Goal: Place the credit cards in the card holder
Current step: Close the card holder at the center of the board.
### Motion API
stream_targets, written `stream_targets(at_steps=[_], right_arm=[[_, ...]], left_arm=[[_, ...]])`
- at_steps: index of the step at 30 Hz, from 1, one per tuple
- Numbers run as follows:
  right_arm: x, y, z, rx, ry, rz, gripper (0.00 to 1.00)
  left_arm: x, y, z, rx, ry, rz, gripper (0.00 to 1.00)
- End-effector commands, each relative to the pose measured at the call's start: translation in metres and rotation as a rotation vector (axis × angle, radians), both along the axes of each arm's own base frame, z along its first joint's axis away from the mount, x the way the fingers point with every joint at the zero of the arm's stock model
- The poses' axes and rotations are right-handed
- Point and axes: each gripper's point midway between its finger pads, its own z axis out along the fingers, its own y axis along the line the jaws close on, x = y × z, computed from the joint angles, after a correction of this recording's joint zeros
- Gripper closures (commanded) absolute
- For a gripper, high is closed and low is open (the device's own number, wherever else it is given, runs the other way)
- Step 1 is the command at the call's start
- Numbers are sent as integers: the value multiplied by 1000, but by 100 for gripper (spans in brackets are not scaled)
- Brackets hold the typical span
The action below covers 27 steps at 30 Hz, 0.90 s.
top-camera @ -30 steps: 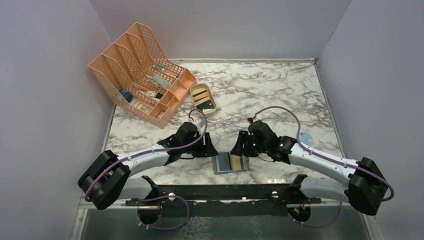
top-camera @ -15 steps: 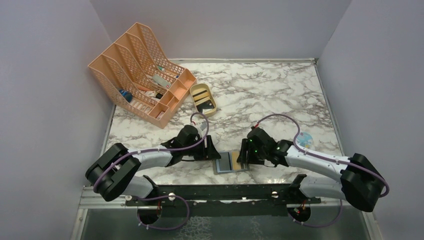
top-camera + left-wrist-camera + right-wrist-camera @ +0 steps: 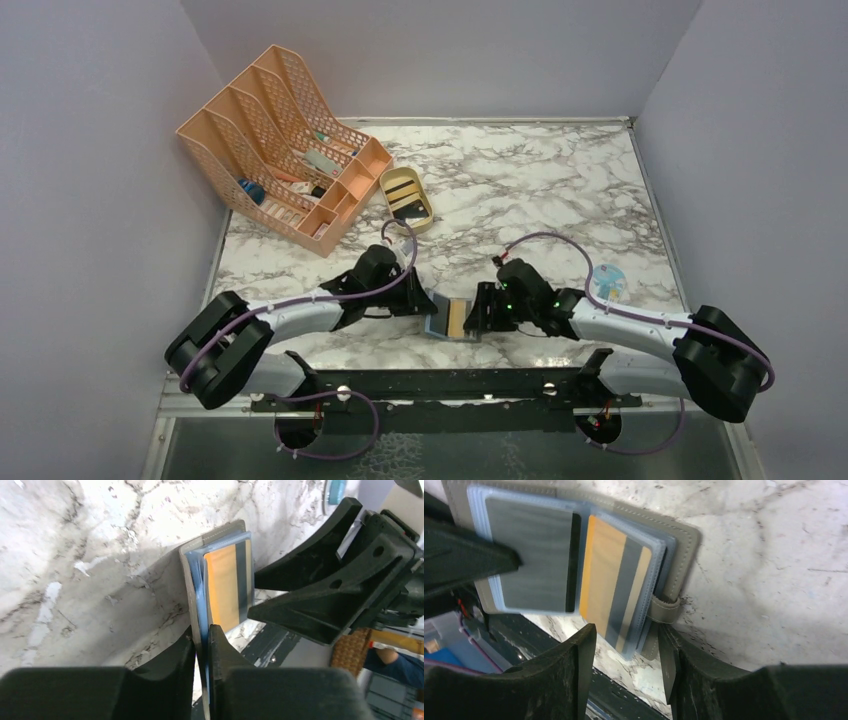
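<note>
At the far left of the marble table stands a peach mesh rack with small items in its bins; any print on them is too small to read. Just beside its right corner lies a tan oval tray with a black card inside.

The left arm lies low along the near edge, elbow out to the left and forearm stretched rightwards. The left gripper is clamped on the left flap of the card holder, its fingers pinching the grey cover and blue sleeves together and tipping that flap up off the marble.

The card holder sits at the near middle of the table, between the two grippers, half open. Its left sleeve carries a dark grey card and its right sleeve an orange-and-grey striped card; no lettering on either can be made out. A grey strap tab juts from the right edge.

The right gripper has its jaws apart, straddling the near edge of the right sleeve; whether they touch it cannot be told. The right arm mirrors the left, low and reaching leftwards. Well to the right lies a small round blue-and-white disc, its print unreadable
</note>
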Motion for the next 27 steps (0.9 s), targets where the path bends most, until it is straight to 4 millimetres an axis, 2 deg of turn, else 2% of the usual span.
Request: stream_targets(at_steps=[1,3,6,10,13,17,21,27], right_arm=[[0,24,19,114,-102,154,51],[5,25,25,75,-161,226,51],[20,28,39,33,-255,281,51],[35,37,53,7,-371,368,53],[30,53,62,64,-477,558,52],[37,62,66,39,-653,762,52],[43,77,65,33,-800,962,52],[61,95,54,15,-894,1029,51]], left_arm=[[21,10,6,154,-104,-19,94],[31,18,9,229,-151,-43,100],[43,34,10,310,-175,-74,100],[48,52,10,341,-159,-118,100],[51,66,12,359,-145,-142,100],[56,81,16,367,-125,-147,100],[59,83,20,310,-97,-148,100],[60,83,17,284,-70,-150,100]])
